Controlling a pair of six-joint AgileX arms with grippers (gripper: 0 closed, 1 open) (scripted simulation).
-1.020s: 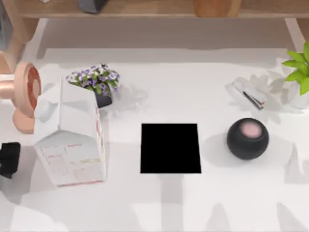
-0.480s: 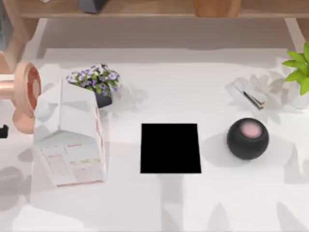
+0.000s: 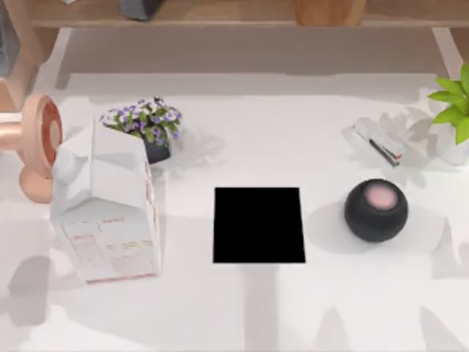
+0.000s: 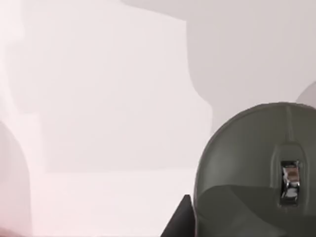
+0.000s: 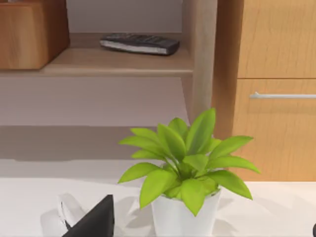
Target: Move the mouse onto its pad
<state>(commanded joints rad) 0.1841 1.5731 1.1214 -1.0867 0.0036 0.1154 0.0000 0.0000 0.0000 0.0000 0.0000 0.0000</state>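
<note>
Leftward out past the table's left edge went the left gripper [image 4: 180, 222] over the last second. It now sits close to the mouse [image 4: 256, 168], its jaw state impossible to tell. A grasp seems next. Farther in, the pad [image 3: 259, 224] lies bare at mid-table. The right gripper [image 5: 94, 222] idles near the leafy plant [image 5: 185, 163], its jaws likewise unreadable.

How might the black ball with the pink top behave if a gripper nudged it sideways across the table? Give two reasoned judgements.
The black ball looks rounded all the way down, so it would probably roll rather than slide, perhaps towards the pad or the stapler. Its surface looks smooth, so a two-finger pinch may well slip off unless it closes across the widest part.
</note>
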